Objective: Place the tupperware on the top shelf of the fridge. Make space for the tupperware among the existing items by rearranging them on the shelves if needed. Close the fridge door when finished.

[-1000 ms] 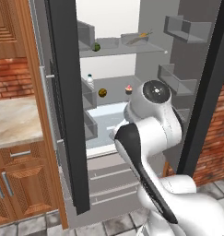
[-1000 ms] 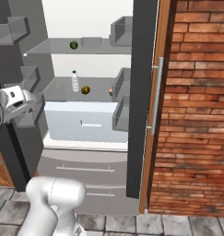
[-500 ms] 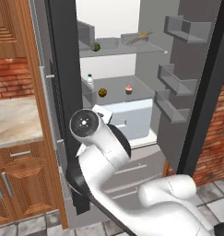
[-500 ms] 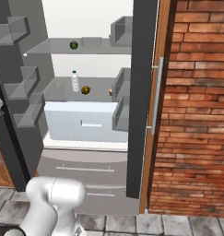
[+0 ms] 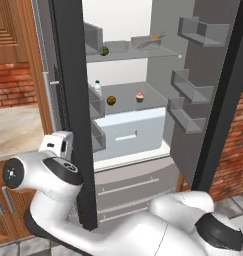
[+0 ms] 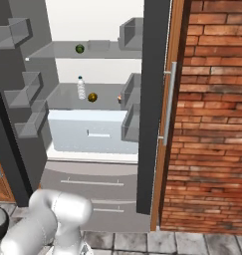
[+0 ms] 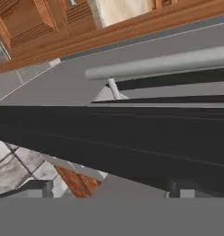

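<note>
The fridge [image 5: 143,165] stands with both doors swung wide. On its top shelf [image 5: 128,54] rests the tupperware [image 5: 145,42], a translucent tray with orange carrot pieces, beside a small dark ball [image 5: 104,50]. The shelf below carries a bottle [image 5: 97,88], a brown ball [image 5: 111,100] and a pink-topped cupcake [image 5: 139,96]. My arm reaches far left, and my hand [image 5: 59,144] sits in front of the left door's free edge. In the hand view my gripper [image 7: 111,190] is open, its tips wide apart before the door's black edge [image 7: 109,138] and silver handle [image 7: 164,64].
The right door [image 6: 155,99] with its long handle [image 6: 168,104] stands against a brick wall [image 6: 212,124]. Door bins [image 5: 193,90] jut from the right door's inside. Wooden cabinets and a pale counter [image 5: 18,130] lie left of the fridge. Two drawers [image 6: 92,184] sit under the cavity.
My arm has swung left, from in front of the fridge cavity to the left door's free edge. The items on the shelves have stayed put. The gripper stays open.
</note>
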Controlling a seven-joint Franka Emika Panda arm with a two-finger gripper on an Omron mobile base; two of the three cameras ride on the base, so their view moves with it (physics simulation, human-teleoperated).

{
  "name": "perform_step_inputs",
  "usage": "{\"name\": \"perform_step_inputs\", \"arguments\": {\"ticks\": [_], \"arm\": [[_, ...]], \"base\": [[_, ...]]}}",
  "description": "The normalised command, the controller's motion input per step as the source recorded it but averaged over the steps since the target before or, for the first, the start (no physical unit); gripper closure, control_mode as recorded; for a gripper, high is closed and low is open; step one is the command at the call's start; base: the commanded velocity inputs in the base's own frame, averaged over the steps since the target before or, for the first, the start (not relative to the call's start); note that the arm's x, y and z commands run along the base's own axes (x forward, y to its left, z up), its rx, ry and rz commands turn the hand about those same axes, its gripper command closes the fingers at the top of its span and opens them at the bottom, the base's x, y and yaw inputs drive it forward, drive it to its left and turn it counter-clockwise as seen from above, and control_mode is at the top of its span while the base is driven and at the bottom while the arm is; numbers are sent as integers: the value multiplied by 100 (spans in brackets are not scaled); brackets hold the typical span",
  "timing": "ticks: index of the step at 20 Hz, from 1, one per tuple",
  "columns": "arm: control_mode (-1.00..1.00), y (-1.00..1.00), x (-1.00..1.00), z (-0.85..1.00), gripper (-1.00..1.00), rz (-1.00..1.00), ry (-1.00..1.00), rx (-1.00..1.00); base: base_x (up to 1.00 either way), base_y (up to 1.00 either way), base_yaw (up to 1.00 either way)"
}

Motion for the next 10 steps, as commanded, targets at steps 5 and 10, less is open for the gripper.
{"name": "perform_step_inputs", "arguments": {"ticks": [5,10], "arm": [[-100,99,45,-18,-100,0,0,-29],[-100,39,38,-41,-100,-5,0,-17]], "base": [[0,0,0],[0,0,0]]}}
